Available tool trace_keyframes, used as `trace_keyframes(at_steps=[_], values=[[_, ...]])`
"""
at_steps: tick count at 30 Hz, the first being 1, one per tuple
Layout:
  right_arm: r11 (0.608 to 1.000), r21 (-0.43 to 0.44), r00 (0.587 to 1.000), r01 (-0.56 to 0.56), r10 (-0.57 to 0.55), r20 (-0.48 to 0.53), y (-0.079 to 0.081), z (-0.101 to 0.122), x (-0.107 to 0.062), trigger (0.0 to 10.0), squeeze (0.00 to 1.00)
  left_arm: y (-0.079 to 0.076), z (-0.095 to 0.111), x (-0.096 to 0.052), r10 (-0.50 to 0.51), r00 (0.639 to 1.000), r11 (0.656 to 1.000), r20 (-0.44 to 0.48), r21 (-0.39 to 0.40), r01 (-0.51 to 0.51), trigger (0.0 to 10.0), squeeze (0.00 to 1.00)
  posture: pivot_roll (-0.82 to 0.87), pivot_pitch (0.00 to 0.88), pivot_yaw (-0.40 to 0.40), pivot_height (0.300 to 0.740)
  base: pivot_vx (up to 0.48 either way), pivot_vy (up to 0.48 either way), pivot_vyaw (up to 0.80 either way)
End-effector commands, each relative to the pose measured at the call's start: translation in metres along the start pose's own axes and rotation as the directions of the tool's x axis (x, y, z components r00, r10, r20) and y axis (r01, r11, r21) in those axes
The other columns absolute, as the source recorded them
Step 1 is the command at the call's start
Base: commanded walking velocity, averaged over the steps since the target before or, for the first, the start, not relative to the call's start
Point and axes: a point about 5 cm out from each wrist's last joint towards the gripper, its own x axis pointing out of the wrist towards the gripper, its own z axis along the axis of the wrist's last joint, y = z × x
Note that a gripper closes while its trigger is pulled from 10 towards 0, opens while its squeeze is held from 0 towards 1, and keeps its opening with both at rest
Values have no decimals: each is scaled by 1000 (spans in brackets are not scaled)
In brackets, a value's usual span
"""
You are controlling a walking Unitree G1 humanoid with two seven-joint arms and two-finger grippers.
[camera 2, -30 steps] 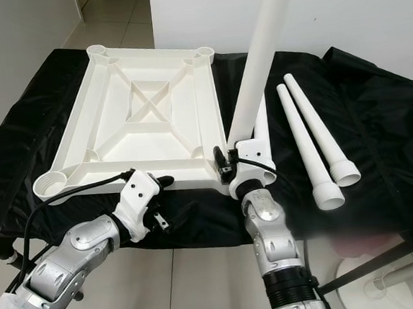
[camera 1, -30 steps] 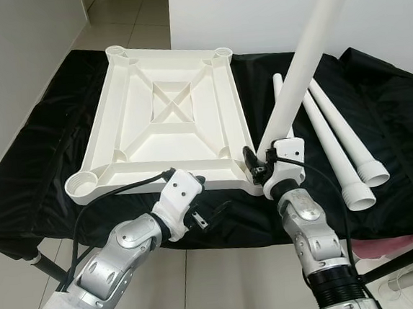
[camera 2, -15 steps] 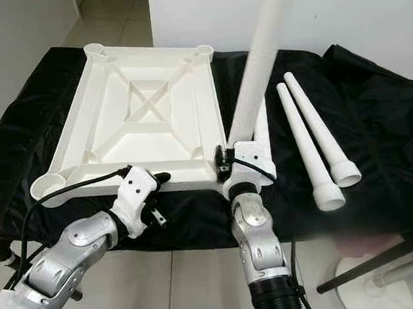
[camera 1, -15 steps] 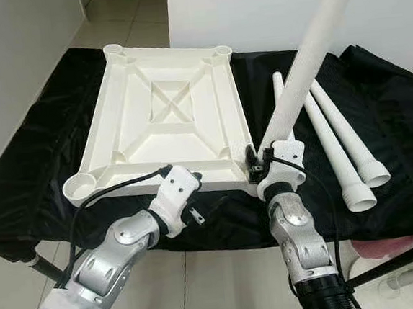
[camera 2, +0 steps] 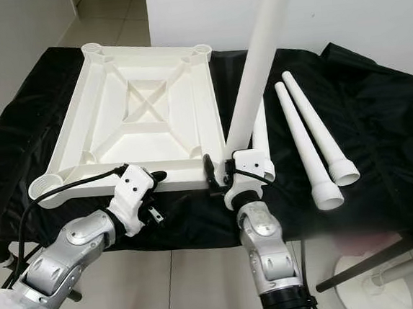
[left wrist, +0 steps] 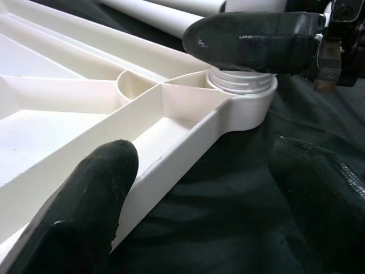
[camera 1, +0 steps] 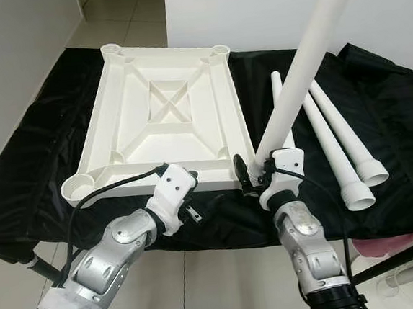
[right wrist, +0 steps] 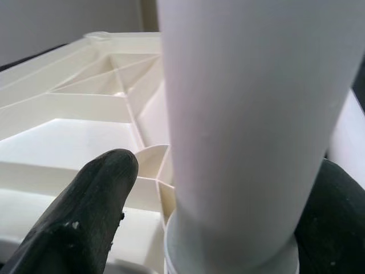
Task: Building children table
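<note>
Black cloth (camera 1: 41,162): bears upturned tabletop (camera 1: 167,114).
Right gripper (camera 1: 255,175): has slid leftward, fingers open round upright leg (camera 1: 297,74) in near corner socket.
Left gripper (camera 2: 154,195): fingers apart, at tabletop's near edge.

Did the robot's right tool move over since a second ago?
Yes. The right tool, open around the white leg, has slid toward the robot's left, closer to the tabletop's near corner socket, and away from the loose legs.
</note>
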Motion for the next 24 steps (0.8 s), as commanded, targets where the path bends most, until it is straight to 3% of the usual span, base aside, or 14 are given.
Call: trace_keyframes(at_steps=[1,8,20,21,22,23,24], values=[[999,-13,999,-38,38,-19,-4,-7,-1,10000,0,-9,0,0,-152,988,988,6,7,152,10000,0,36,70,-49,740,0,0,0],[983,-99,988,-155,152,-36,-16,-10,5,10000,0,-7,2,6,-136,991,991,11,-14,136,10000,0,37,38,-42,740,0,0,0],[947,-170,962,-274,268,-57,-27,-15,11,10000,0,-9,1,9,-160,987,987,3,-33,160,10000,0,28,17,-23,740,0,0,0],[946,-169,961,-277,270,-60,-28,-16,12,8588,0,-10,1,9,-169,986,985,-1,-44,169,10000,0,26,18,-20,740,0,0,0],[947,-165,961,-276,270,-62,-29,-16,12,2392,0,-11,1,9,-174,985,983,-4,-53,174,10000,0,26,18,-20,740,0,0,0],[947,-165,961,-276,270,-62,-29,-16,12,2392,0,-11,1,9,-174,985,983,-4,-53,174,10000,0,26,18,-20,740,0,0,0],[948,-163,962,-274,267,-63,-30,-17,12,0,0,-11,1,10,-179,984,983,-4,-52,179,10000,0,19,20,-15,740,0,0,0]])
